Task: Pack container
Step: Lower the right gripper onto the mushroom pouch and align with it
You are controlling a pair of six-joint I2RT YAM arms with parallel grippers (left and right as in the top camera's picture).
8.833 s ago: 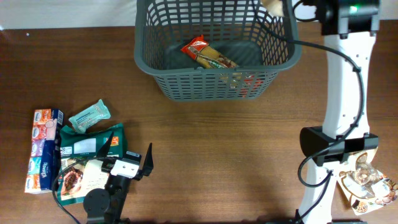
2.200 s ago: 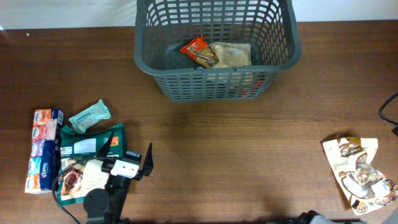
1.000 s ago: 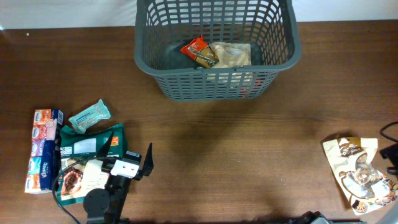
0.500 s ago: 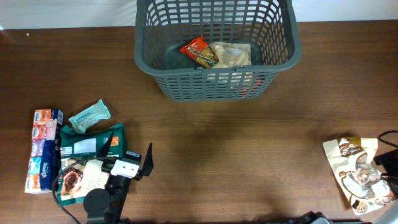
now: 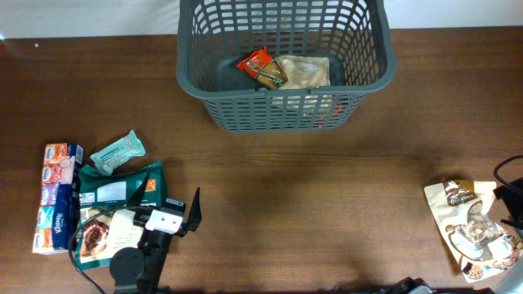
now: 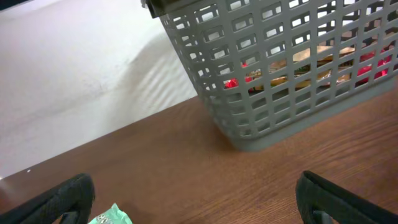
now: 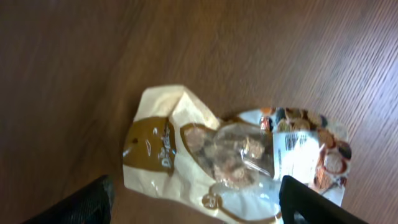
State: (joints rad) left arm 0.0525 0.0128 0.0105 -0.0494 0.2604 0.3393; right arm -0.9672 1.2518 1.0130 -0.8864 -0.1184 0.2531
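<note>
The container (image 5: 278, 110), a dark grey slotted basket, stands at the table's far middle and also fills the top of the left wrist view (image 6: 280, 74). Inside lie a red packet (image 5: 260, 65) and a beige pouch (image 5: 304, 72). My left gripper (image 5: 167, 200) rests open at the near left, nothing between its fingers (image 6: 68, 196). My right gripper (image 7: 196, 208) hangs open over a cream snack pouch (image 7: 205, 155) at the near right (image 5: 459, 208), not touching it. From overhead, the dark gripper and white parts of the right arm (image 5: 513, 204) show at the right and bottom edges.
A second printed pouch (image 5: 490, 253) lies partly under the cream one. At the near left sit a tissue pack (image 5: 57, 196), a mint-green bar (image 5: 117, 153) and a green picture-printed packet (image 5: 102, 233) beside my left arm.
The beige pouch, earlier held over the basket by the right arm, now lies inside it. The right arm left and has come in from the right edge over the pouches. Left arm unmoved.
</note>
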